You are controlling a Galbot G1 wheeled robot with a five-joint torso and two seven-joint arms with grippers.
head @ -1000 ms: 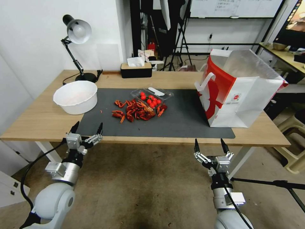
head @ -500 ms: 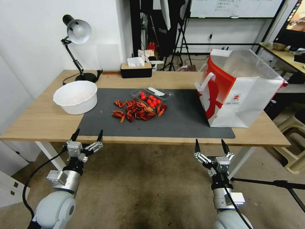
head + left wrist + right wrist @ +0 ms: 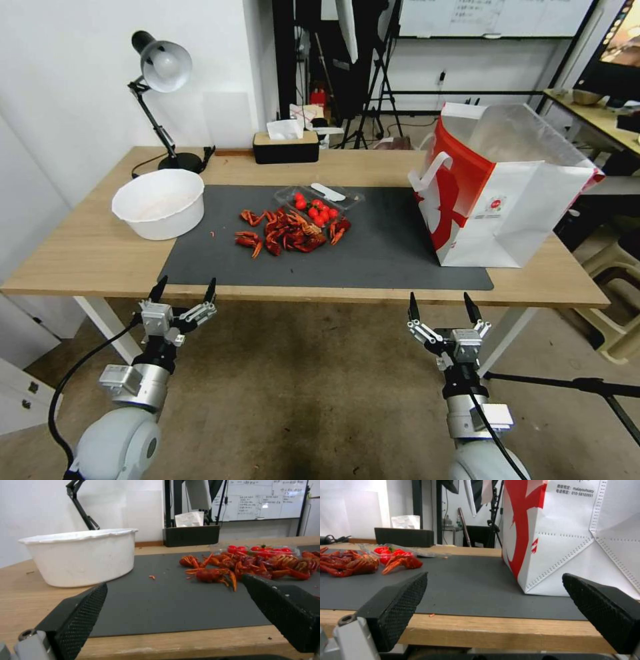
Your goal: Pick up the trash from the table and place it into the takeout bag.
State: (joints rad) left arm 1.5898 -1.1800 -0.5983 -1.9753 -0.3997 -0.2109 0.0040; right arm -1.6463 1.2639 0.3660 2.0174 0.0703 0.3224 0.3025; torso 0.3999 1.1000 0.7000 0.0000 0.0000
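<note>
Red crayfish shells (image 3: 288, 233) lie heaped mid-mat on the table (image 3: 87, 257), beside a white bowl (image 3: 159, 202); the takeout bag (image 3: 507, 193) stands right. Below the near edge, left gripper (image 3: 185, 290) and right gripper (image 3: 440, 307) hang spread, seemingly holding nothing.

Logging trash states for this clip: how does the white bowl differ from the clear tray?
The bowl is opaque white, round and deep; the tray is clear, shallow and rectangular. The bowl looks empty apart from faint smears; the tray holds red cherry tomatoes. The bowl sits on bare wood, overlapping the mat's left edge; the tray lies wholly on the mat beside the crayfish shells. Both rest untouched, with neither gripper near.
</note>
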